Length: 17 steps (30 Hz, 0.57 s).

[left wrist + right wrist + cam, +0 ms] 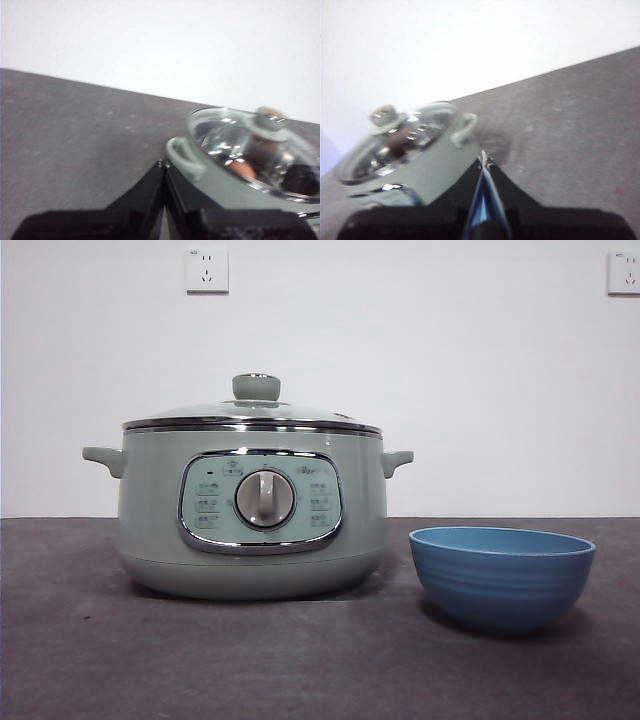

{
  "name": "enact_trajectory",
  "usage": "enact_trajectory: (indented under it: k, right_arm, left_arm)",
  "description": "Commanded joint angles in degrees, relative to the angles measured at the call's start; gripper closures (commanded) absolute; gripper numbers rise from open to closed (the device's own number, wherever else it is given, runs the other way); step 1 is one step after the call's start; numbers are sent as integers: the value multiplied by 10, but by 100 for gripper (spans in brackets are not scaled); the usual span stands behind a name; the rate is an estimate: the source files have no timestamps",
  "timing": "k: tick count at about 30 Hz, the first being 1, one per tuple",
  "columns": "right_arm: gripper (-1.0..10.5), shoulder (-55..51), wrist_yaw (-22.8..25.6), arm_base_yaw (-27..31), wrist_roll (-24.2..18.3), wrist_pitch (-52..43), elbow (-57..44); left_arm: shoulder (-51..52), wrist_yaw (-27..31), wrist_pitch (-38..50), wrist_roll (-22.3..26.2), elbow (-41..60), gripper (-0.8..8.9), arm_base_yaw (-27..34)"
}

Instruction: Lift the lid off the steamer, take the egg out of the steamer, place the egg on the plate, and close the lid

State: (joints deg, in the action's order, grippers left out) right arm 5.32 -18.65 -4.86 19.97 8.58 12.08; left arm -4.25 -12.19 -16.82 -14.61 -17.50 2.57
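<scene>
Covered steamer and plate on the worktop, both claws idle.
From left to right: the steamer (252,515) stands with its lid (252,417) seated on the rim; the plate (501,575) sits just beside it. Left claw (163,165) and right claw (484,159) are both pressed together, gripping nothing.

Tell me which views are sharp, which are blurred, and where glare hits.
Front view: sharp, evenly lit; soft shadows under the steamer and plate. Left wrist view: blurred; bright glints on the lid, left hand dark. Right wrist view: also blurred, glints on the lid, wall washed out.
</scene>
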Motion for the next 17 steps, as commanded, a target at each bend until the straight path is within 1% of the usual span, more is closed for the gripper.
enact_trajectory:
  k: [1,3,5,8,10,12,14,17]
  right_arm:
    - [958,40,-24,-1,-5,17,48]
    - [958,78,-53,-1,-23,40,90]
    - [958,119,-83,-1,-51,71,136]
    - [958,184,-132,-1,-99,137,212]
    - [957,227,-158,-1,-140,190,263]
    - [957,271,-165,-2,-190,253,318]
    - [957,309,-175,-2,-232,309,364]
    - [957,358,-178,-2,-278,387,428]
  left_arm:
    - [-25,-29,-28,-1,-42,820,0]
    - [-45,-52,-54,13,-72,820,0]
    - [-65,-77,-82,28,-103,820,0]
    - [-96,-111,-122,54,-149,820,0]
    - [-115,-134,-147,69,-177,820,0]
    - [-135,-158,-173,83,-206,820,0]
    - [-154,-179,-200,96,-232,820,0]
    - [-180,-203,-238,121,-267,820,0]
